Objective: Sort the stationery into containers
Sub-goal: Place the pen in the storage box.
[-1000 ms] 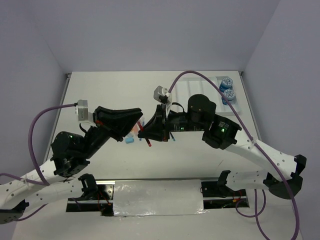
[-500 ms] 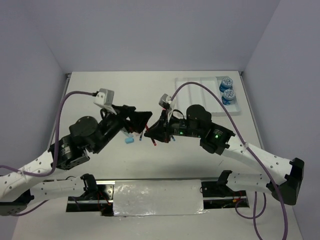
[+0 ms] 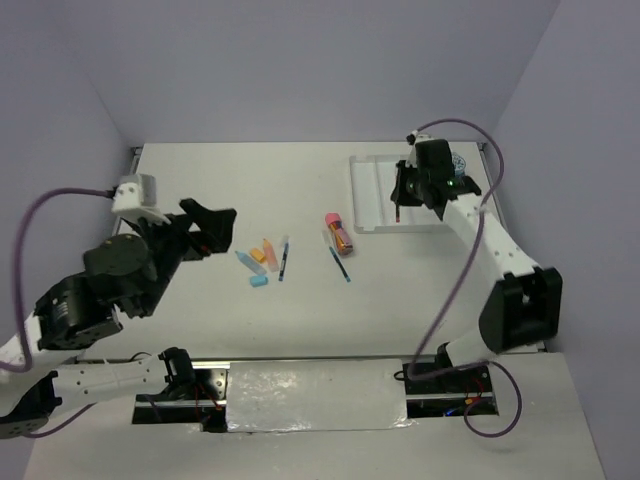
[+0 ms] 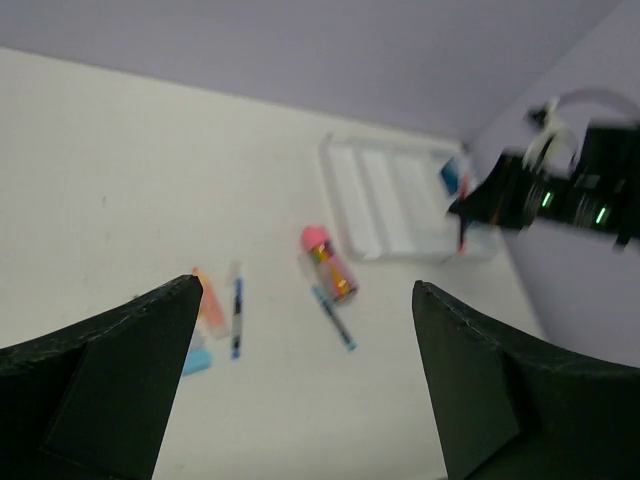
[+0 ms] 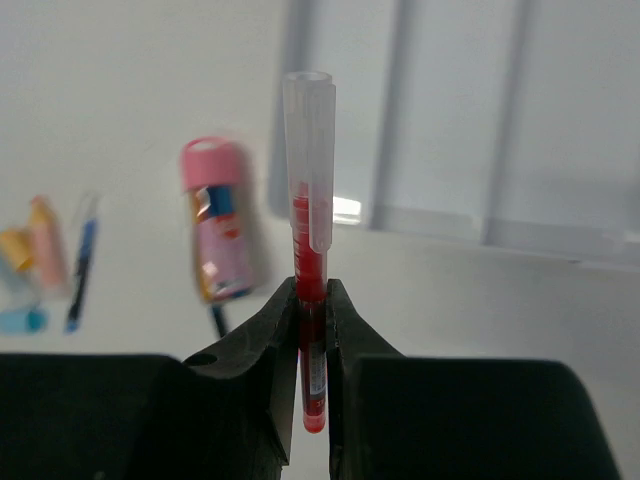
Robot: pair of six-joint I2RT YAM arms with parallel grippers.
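Right claw (image 5: 311,300) tight on the red pen (image 5: 308,215) by the tray (image 3: 372,190) — left claw (image 4: 305,290) (well away) spread apart.

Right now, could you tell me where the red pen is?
In the top view, the red pen is clamped in the right gripper, over the white tray at far right.
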